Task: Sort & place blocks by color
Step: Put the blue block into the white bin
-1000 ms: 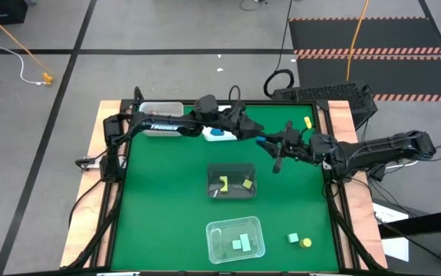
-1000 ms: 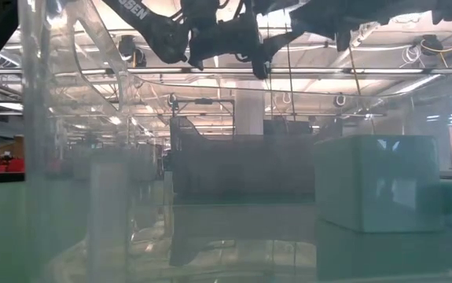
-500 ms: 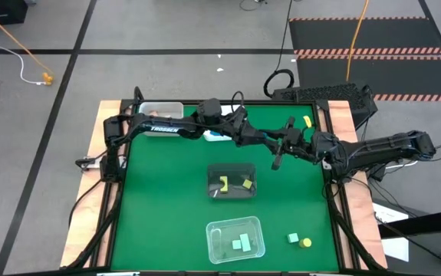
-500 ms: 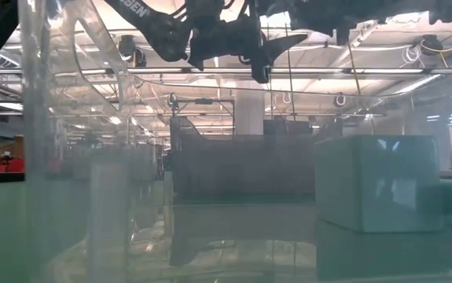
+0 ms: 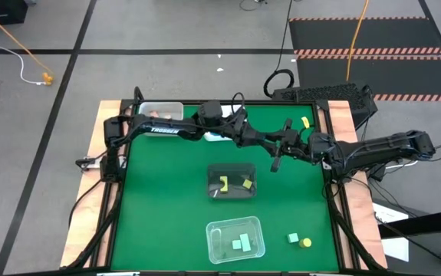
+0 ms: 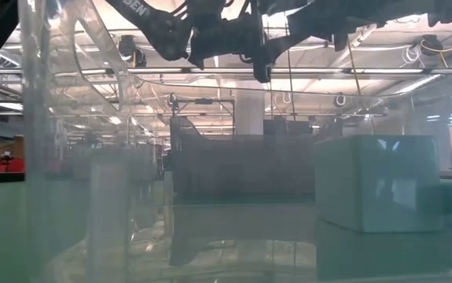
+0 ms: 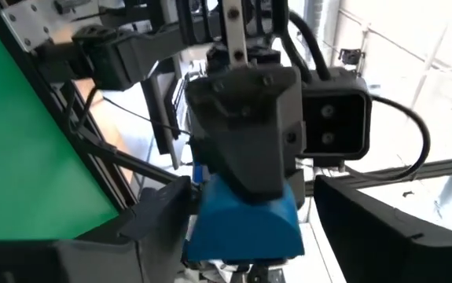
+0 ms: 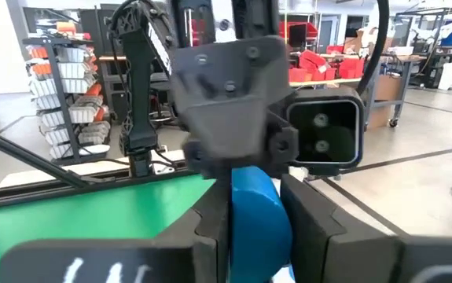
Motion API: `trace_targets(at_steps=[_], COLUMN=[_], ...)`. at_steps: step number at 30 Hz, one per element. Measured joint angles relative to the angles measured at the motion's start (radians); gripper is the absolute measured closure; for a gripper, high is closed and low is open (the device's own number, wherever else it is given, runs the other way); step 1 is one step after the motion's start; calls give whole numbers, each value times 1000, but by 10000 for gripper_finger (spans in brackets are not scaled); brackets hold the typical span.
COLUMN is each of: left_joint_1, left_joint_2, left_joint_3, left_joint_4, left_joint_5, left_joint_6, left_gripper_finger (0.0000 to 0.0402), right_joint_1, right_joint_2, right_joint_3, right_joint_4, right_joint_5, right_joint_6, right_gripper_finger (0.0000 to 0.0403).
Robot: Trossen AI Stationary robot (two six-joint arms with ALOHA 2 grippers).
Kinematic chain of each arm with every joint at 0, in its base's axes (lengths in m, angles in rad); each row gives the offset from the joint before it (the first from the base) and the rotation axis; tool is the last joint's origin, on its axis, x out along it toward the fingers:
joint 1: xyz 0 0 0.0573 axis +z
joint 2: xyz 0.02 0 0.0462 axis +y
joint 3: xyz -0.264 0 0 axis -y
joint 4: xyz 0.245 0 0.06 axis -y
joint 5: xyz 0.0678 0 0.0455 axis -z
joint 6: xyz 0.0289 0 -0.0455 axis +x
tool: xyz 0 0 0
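Observation:
High above the table's far middle my two grippers meet tip to tip. My right gripper (image 8: 255, 229) is shut on a blue block (image 8: 251, 206) with a rounded top. My left gripper (image 5: 258, 138) comes from the table's left and is open. Its fingers (image 7: 163, 208) stand on either side of the same blue block (image 7: 245, 224), with a gap showing on one side. Loose on the table lie a green block (image 5: 293, 239) and a yellow block (image 5: 306, 243) at the near right. My right gripper pinches the blue block between its two fingers (image 8: 210, 228), on the block's two flat faces (image 8: 237, 224). The fingers lie level and point toward the table's left. The block is lifted clear of the table and sticks out past the fingertips toward my left gripper.
A dark tray (image 5: 232, 170) in the middle holds yellow blocks. A clear tray (image 5: 235, 226) at the near edge holds green blocks. A white tray (image 5: 161, 112) stands at the far left. Another tray (image 5: 218, 136) with blue in it shows under my left arm.
My left gripper has barely moved, and its open fingers still stand around the blue block. The block stays lifted in my right gripper.

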Motion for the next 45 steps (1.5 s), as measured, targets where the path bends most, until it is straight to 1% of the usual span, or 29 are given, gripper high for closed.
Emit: trace_targets(at_steps=[2, 6, 7, 11, 15, 19, 22, 25, 28, 31, 33, 35, 37, 40, 42, 45], left_joint_1=[-8, -16, -16, -14, -15, -17, -14, -3, 17, 51, 79, 109, 138, 173, 191, 215], left_joint_2=[0, 0, 0, 0, 0, 0, 0, 0, 0, -1, -1, -1, -1, -1, -1, -1], left_joint_3=[0, -1, -1, -1, -1, -2, -2, -2, -2, 0, 0, 0, 0, 0, 0, 0], left_joint_4=[0, -4, -2, -2, -2, -2, -1, 4, 2, -10, -72, -170, -303, -542, -676, -823], left_joint_5=[0, 0, 1, 3, 12, 14, 10, 11, 11, 10, 10, 9, -4, -65, -121, -221], left_joint_6=[7, 9, 16, 27, 26, 30, 31, 36, 41, 65, 104, 154, 222, 344, 433, 549], left_gripper_finger=[155, 218, 228, 228, 228, 228, 228, 228, 228, 228, 228, 228, 228, 228, 228, 228], right_joint_1=[0, 0, 0, 0, -1, -1, -1, -1, 0, 0, 0, 0, 0, 8, 28, 76], right_joint_2=[6, 8, 7, 7, 6, 2, -11, -43, -79, -113, -124, -128, -126, -126, -126, -126], right_joint_3=[0, 0, 1, 2, 2, 2, 1, 1, 0, 0, 0, 0, 0, 0, 0, 0], right_joint_4=[0, 5, 9, 5, -3, -49, -98, -150, -254, -410, -515, -624, -718, -845, -892, -925], right_joint_5=[2, 2, 2, -10, -87, -123, -129, -134, -137, -167, -236, -326, -439, -575, -619, -658], right_joint_6=[0, 1, 3, 20, 40, 100, 120, 162, 252, 421, 565, 714, 854, 1007, 1074, 1140], right_gripper_finger=[332, 332, 332, 332, 320, 275, 236, 206, 189, 186, 188, 194, 200, 207, 211, 214])
